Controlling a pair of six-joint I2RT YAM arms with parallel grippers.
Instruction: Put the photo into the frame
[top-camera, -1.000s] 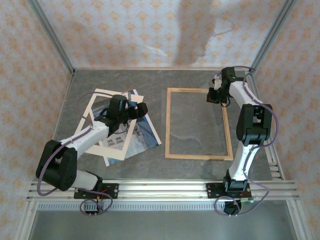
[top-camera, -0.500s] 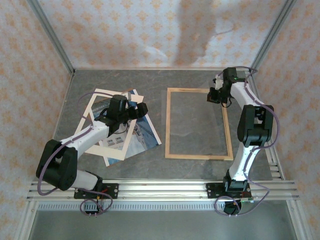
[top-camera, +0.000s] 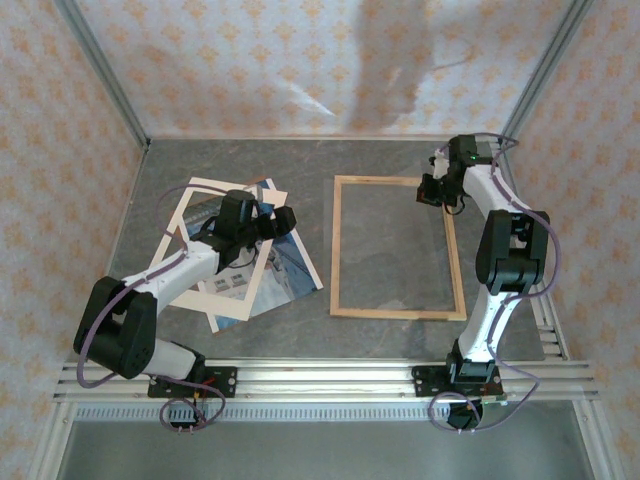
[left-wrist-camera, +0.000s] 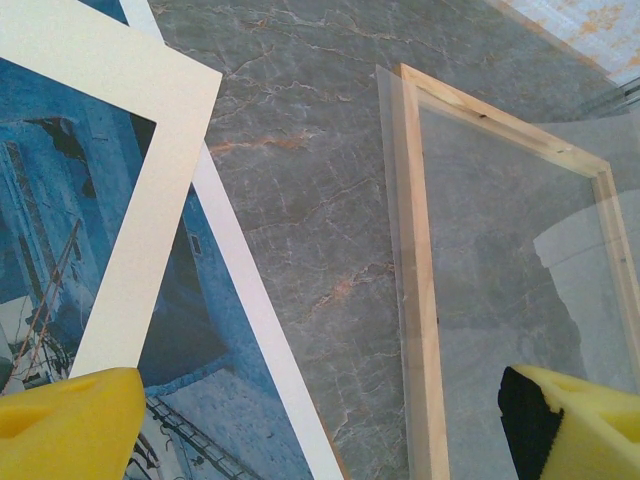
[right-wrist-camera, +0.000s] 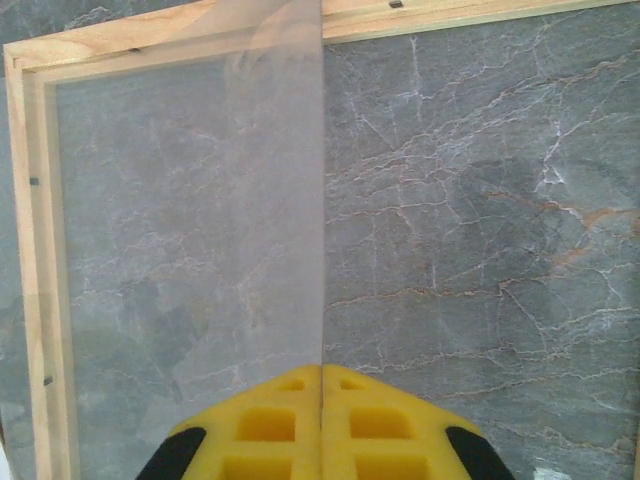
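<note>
The photo (top-camera: 292, 266), a blue print with a white border, lies at the left of the table under a cream mat board (top-camera: 198, 203). In the left wrist view the photo (left-wrist-camera: 205, 365) shows beside the mat (left-wrist-camera: 150, 95). My left gripper (top-camera: 284, 219) hovers open above the photo's right edge, its yellow pads wide apart around bare table (left-wrist-camera: 320, 430). The light wooden frame (top-camera: 338, 250) lies flat at the centre right, also seen as frame (left-wrist-camera: 420, 300) and frame (right-wrist-camera: 30, 250). My right gripper (top-camera: 432, 192) (right-wrist-camera: 322, 385) is shut on the edge of a clear sheet (right-wrist-camera: 200, 220) over the frame's far right corner.
The table is grey marble-patterned (top-camera: 390, 160), walled by patterned panels. A thin brown edge (top-camera: 212, 322) pokes out under the photo at its far right corner. A metal rail (top-camera: 330, 375) runs along the near edge by the arm bases.
My right wrist has shifted slightly to the right, still pinching the clear sheet. The left arm, photo, mat and frame have not moved.
</note>
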